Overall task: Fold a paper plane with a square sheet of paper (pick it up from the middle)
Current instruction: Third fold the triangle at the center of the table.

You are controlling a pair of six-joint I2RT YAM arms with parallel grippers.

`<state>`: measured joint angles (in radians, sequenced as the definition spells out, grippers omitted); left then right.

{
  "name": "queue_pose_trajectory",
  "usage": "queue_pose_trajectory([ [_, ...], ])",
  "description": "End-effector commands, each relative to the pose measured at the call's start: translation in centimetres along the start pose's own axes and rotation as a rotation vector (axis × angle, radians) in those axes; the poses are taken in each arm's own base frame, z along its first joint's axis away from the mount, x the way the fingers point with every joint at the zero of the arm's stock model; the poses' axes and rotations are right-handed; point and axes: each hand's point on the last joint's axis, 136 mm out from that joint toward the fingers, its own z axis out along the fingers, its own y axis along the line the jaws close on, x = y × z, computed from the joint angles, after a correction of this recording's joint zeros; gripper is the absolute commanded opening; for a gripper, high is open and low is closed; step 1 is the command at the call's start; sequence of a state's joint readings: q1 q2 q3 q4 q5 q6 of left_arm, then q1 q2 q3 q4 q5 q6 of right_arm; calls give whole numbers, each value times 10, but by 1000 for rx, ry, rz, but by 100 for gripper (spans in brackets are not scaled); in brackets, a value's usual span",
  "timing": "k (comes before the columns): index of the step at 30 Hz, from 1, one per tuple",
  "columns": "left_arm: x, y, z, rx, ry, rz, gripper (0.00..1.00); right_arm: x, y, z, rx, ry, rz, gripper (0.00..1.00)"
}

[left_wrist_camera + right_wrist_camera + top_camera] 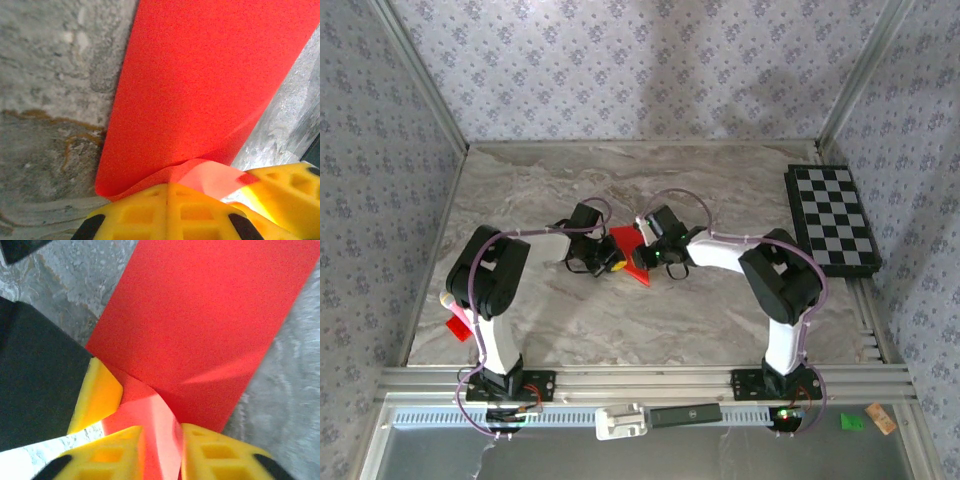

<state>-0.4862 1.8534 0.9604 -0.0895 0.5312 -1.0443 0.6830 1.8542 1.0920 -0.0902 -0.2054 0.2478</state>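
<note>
While the left end effector (167, 192) pinches an edge of the square sheet of paper (625, 240) on the bench (740, 320), probably anchoring it, the right end effector (162, 435) stands slightly parted around its lifted flap.

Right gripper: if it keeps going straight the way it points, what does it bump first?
The red paper: a lifted flap sits between the right gripper's fingers, and the flat sheet lies just ahead on the marble table. Depth is unclear, but nothing else seems in between.
</note>
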Motion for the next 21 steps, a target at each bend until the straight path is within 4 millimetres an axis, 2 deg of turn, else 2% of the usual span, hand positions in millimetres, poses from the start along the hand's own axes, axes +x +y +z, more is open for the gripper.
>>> queue_pose_trajectory([
  [1, 9, 43, 13, -145, 29, -57, 4, -19, -3, -31, 44, -30, 49, 33],
  [4, 9, 43, 14, -146, 30, -58, 4, -15, -2, -41, 26, -9, 58, 34],
  [8, 8, 42, 14, -143, 30, -54, 4, -5, 9, -46, -65, 44, 121, 36],
  [11, 8, 42, 14, -141, 34, -50, 4, 5, 24, -41, -182, 94, 152, 32],
  [15, 8, 40, 14, -135, 35, -46, 4, 15, 38, -31, -250, 144, 148, 25],
  [21, 8, 34, 14, -120, 40, -39, 5, 25, 39, -16, -242, 181, 161, 17],
])
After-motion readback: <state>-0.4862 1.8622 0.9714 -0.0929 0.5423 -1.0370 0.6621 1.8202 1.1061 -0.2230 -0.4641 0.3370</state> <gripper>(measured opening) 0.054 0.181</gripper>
